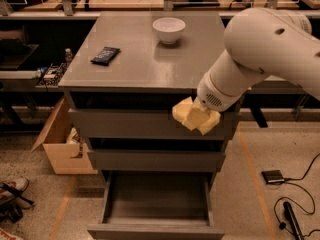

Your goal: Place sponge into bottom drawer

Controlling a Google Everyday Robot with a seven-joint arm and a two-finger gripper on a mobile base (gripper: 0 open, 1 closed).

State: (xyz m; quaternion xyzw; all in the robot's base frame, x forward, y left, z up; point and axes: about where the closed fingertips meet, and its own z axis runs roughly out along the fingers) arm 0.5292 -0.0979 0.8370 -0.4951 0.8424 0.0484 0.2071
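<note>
1. The gripper (201, 109) clenches the sponge (192, 119), holding it in the air before the cabinet's (145, 64) top drawer front, right of centre.
2. The bottom drawer (155, 230) stands pulled open below.
3. A white bowl (168, 29) and a dark packet (105, 55) sit on the cabinet.

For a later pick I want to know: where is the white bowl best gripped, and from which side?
Grip the white bowl by its rim from above, one finger inside: it stands upright and open. The hand holds the sponge before the top drawer.
</note>
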